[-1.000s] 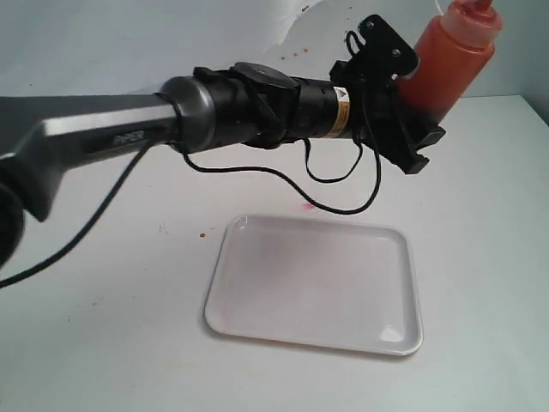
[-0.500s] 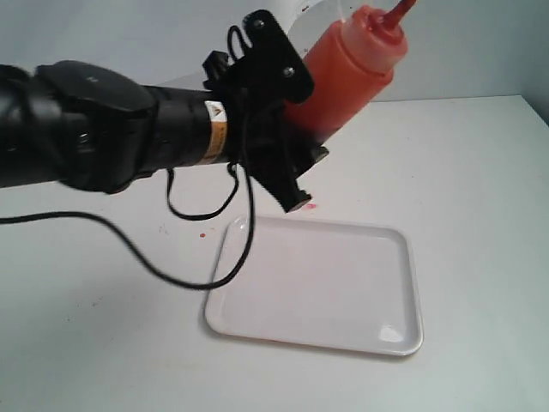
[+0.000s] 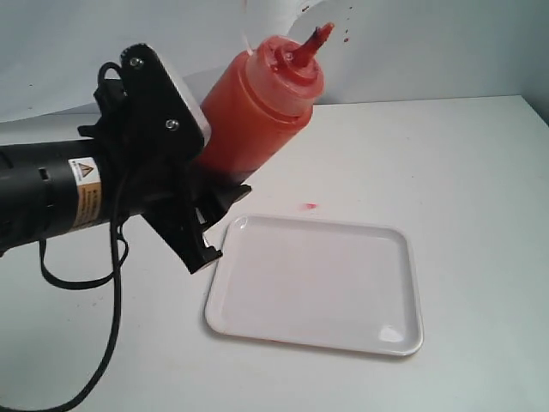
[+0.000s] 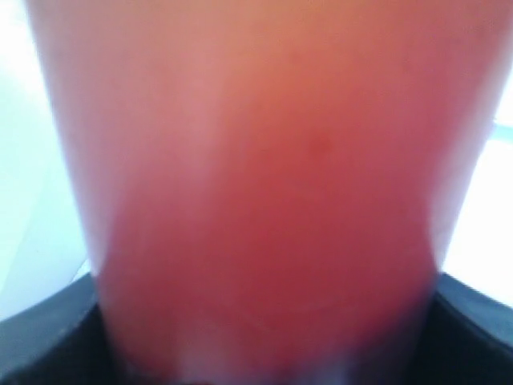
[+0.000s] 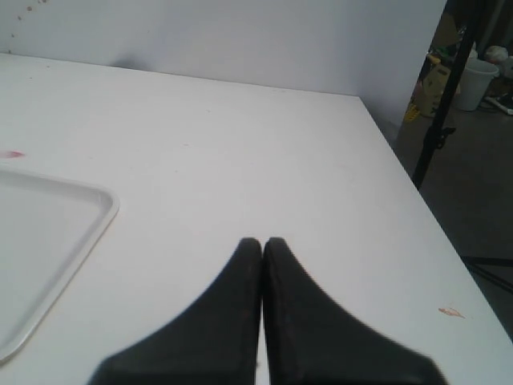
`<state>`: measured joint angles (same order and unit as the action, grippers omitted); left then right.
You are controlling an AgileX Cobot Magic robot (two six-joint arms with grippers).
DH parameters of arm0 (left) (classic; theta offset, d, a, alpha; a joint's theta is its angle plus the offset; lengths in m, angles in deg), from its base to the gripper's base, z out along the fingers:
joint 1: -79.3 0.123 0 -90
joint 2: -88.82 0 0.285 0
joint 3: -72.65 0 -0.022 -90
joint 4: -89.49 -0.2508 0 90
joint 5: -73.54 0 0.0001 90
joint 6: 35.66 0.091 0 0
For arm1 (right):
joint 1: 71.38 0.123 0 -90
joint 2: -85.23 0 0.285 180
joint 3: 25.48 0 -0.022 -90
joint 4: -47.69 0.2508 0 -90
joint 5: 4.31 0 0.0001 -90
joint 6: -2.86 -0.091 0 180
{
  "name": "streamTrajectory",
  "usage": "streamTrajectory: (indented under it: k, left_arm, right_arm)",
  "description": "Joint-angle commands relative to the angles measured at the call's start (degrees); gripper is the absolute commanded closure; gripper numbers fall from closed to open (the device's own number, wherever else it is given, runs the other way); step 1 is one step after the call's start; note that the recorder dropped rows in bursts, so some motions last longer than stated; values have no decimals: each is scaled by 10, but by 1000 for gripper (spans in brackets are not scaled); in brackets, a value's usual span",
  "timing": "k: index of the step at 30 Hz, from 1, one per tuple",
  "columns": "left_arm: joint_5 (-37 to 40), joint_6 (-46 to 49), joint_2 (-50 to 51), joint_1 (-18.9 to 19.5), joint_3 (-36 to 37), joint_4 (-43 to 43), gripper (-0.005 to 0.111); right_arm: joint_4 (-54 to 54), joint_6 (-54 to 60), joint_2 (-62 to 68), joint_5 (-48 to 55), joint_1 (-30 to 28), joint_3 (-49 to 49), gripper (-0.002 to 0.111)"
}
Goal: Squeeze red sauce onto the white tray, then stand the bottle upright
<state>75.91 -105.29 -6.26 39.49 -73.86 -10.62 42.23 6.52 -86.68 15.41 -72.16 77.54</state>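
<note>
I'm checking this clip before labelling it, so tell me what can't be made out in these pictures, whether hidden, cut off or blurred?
1. Left wrist view: the bottle fills the frame, blurred, hiding everything behind it.
2. Exterior view: the left pincer covers the bottle's base; its far finger is hidden.
3. Right wrist view: the frame edge cuts off the white tray; only one corner shows beside the shut right pincer.

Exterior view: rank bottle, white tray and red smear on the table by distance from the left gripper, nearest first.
1. bottle: held in the left gripper.
2. white tray: its left corner just beside the gripper.
3. red smear: on the table, past the tray's far rim.
</note>
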Motion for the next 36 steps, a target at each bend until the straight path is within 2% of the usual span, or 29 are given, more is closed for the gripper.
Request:
streamTrajectory:
  k: [1,8,11,15,22,25,26,29,31,33,34,36]
  left_arm:
    - [11,-1,-41,-2,19,2,107]
    - [11,-1,-50,-2,38,2,107]
    - [11,27,-50,-2,41,2,107]
    - [11,67,-50,-2,42,2,107]
    - [15,158,-47,-2,42,2,107]
    - [88,221,-28,-2,41,2,107]
    - [102,225,-21,-2,40,2,107]
    - [131,265,21,-2,24,2,107]
    - [131,265,45,-2,9,2,107]
    - [131,267,63,-2,-13,2,107]
    - [131,267,71,-2,-26,2,107]
    - [131,277,81,-2,-42,2,107]
  right_arm:
    - [2,2,-3,-2,-3,-2,108]
    - [-4,8,-3,-2,-3,-2,108]
    - [-31,13,-3,-24,-3,-2,108]
    - [-5,7,-3,-137,-3,-2,108]
    - [89,6,-3,-395,-3,-2,108]
    - [91,-3,-3,-489,-3,-2,108]
    - [91,-27,-3,-505,-3,-2,108]
    - [91,-292,-3,-521,-3,-2,108]
    - [70,-345,-3,-500,-3,-2,108]
    - [-3,-352,-3,-431,-3,-2,108]
    - [-55,-393,-3,-372,-3,-2,108]
    - [-168,-507,-1,-340,-3,-2,108]
